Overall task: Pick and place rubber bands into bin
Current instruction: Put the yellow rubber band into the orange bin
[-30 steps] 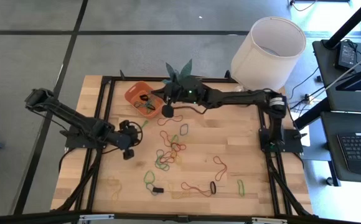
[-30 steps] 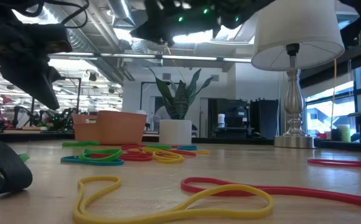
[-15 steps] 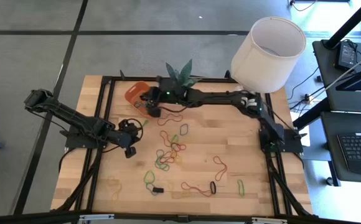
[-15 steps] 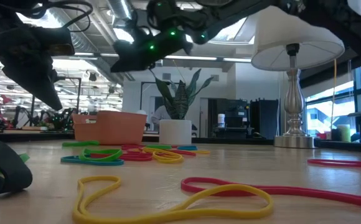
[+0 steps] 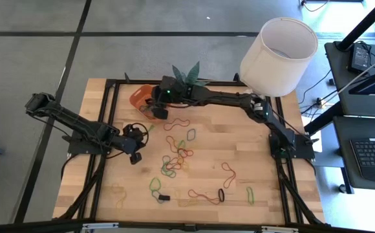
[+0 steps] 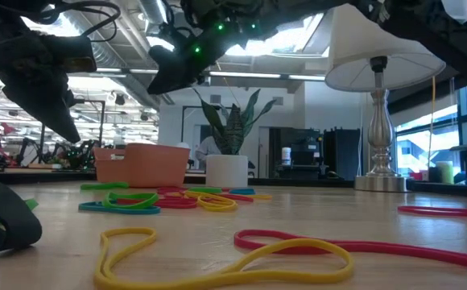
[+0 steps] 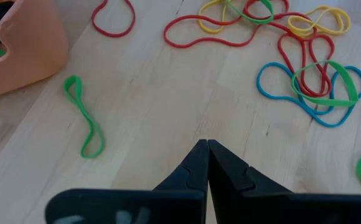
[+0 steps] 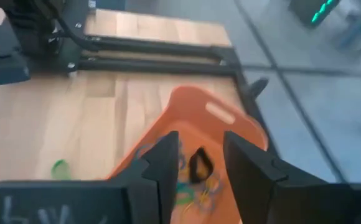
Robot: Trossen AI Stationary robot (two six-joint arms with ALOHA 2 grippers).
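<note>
The bands (image 5: 178,155) lie loose over the middle and near part of the tabletop (image 5: 239,139), some single, some tangled in a knot of red, yellow, green and blue; a few already sit in the bin (image 5: 141,97) at the far left corner, beside the plant (image 5: 186,74). The right pincer (image 5: 156,107) hangs over the bin with its fingers (image 8: 168,163) standing apart and nothing between them; a dark band (image 8: 199,167) and some coloured ones show in the bin below. The left pincer (image 5: 134,137) waits low over the tabletop a little nearer than the bin, fingers pressed together and empty, with a lone green band (image 7: 84,121) just ahead of it. These loops look nearly weightless, limp and a bit grippy, so they should neither slide much nor break, but they lie flat on the wood, which leaves little to bite. The likely best hold is across a single strand, fingertips set down to either side of it and closed close against the wood, at a stretch where the loop runs clear of others. A strand taken from the knot would probably drag its neighbours along or snag and spring back. The lone green band, or the separate red loop (image 7: 113,15) near the bin, looks the easier pick.
</note>
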